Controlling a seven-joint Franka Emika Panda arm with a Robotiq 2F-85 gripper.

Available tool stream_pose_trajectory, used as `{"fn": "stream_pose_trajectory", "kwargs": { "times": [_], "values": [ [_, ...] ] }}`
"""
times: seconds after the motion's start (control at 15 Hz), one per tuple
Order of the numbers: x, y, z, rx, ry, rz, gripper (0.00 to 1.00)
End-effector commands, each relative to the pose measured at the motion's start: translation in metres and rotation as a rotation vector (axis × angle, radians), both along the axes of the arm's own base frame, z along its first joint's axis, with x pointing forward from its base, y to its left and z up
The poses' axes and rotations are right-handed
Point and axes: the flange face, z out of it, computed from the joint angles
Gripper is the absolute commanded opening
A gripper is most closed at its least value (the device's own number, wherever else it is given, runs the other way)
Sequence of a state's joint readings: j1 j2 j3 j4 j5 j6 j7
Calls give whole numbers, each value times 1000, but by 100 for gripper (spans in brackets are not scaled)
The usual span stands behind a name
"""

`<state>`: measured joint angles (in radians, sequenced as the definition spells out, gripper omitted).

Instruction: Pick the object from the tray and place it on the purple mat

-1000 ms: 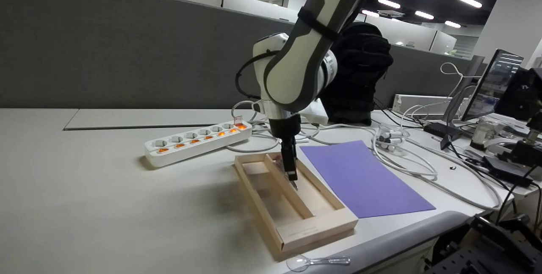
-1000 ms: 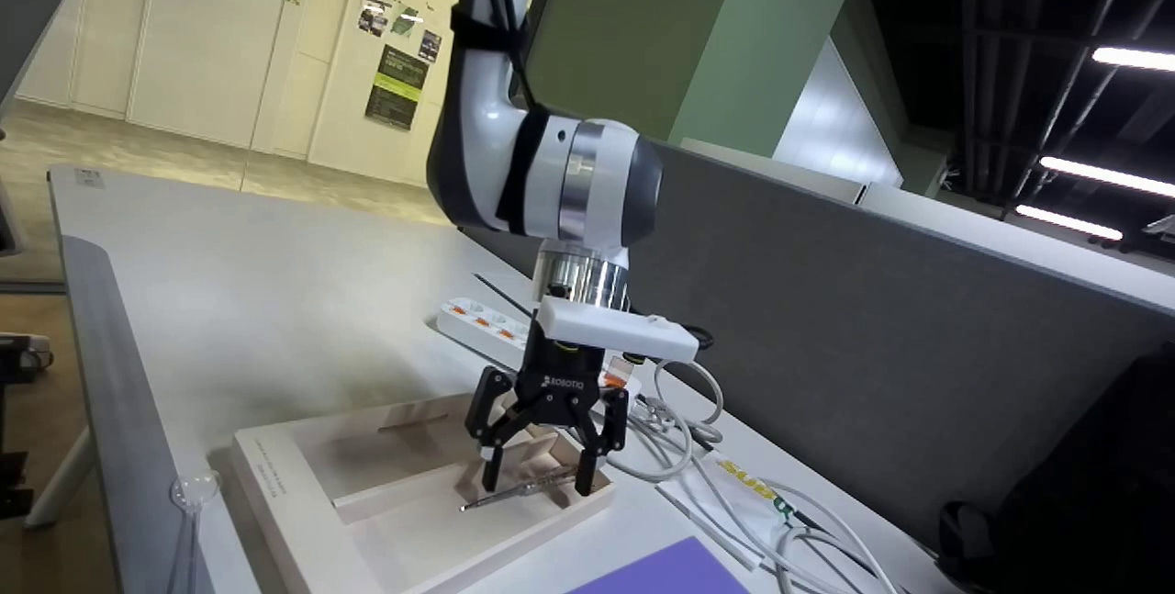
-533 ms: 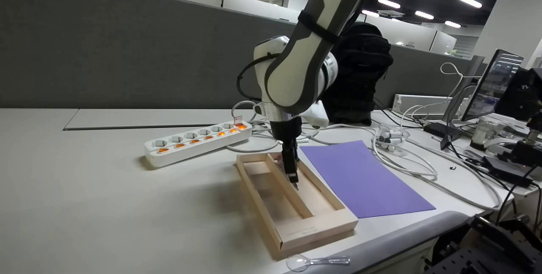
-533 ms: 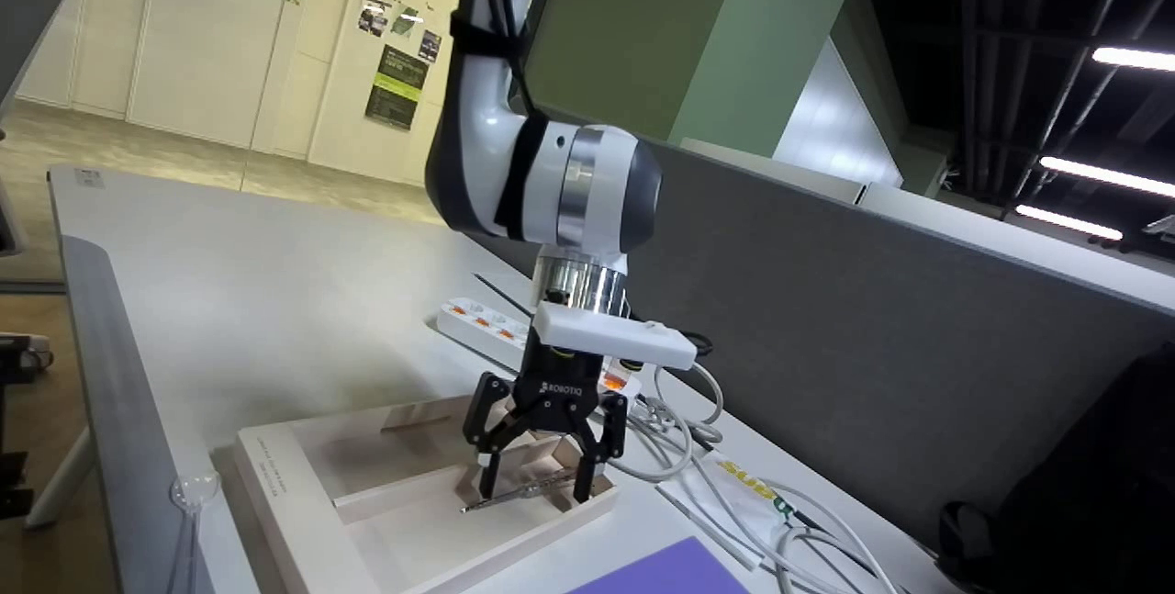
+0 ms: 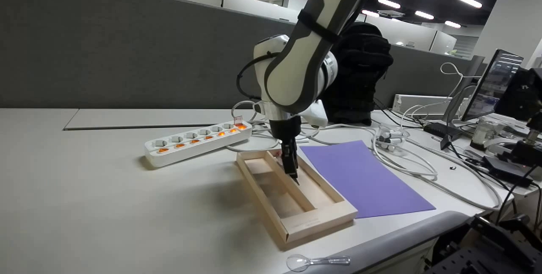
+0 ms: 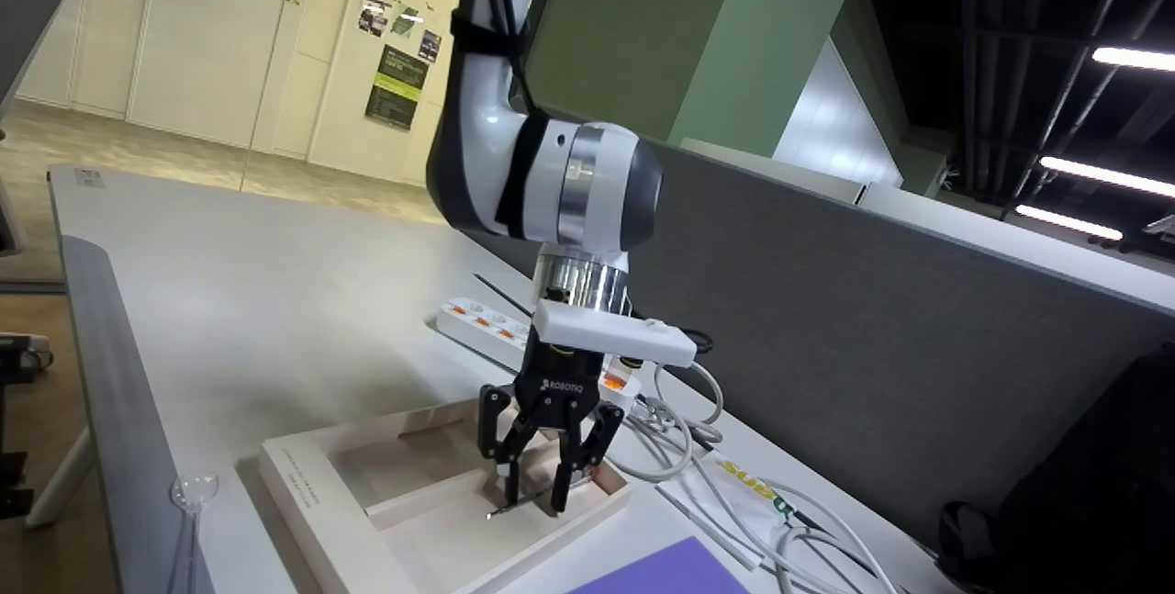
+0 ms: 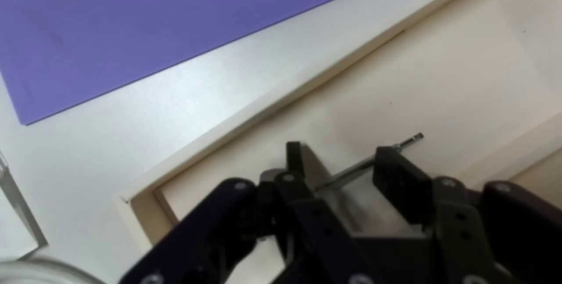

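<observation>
The object, a thin greyish stick [image 7: 351,173], lies slantwise in the compartment of the wooden tray [image 5: 315,224] that is nearer the purple mat [image 5: 366,181]. My gripper [image 6: 534,495] points down into that compartment, its fingers partway together. In the wrist view a clear gap shows in my gripper [image 7: 337,161], and the stick runs across it from one finger to beyond the other. One end of the stick pokes out past the right-hand fingertip [image 7: 386,161]; the other end is hidden there behind the left finger. Whether the fingers touch it, I cannot tell.
A white power strip [image 5: 199,142] stands behind the tray, with loose white cables [image 6: 684,447] around it. Close to the table's front edge lies a clear plastic spoon [image 5: 317,261]. The tray's raised rim [image 7: 281,93] and its divider [image 5: 292,183] flank the fingers.
Over the last half second my fingers have moved toward each other from wide apart. The tray and the stick have shifted slightly, away from the table's front edge. The arm has hardly moved.
</observation>
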<state>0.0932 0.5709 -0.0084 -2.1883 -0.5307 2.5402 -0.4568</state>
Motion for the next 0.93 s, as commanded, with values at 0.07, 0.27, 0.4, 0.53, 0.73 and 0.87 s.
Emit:
{"fn": "stream_pose_trajectory", "kwargs": {
  "times": [0.07,0.27,0.4,0.53,0.73,0.87],
  "values": [
    [3,0,6,13,-23,-80,11],
    [4,-1,11,50,-28,-192,0],
    [6,-2,18,78,-45,-261,0],
    [7,-2,27,93,-71,-310,1],
    [11,-2,40,105,-110,-354,1],
    [13,-5,45,103,-115,-368,30]
  ]
}}
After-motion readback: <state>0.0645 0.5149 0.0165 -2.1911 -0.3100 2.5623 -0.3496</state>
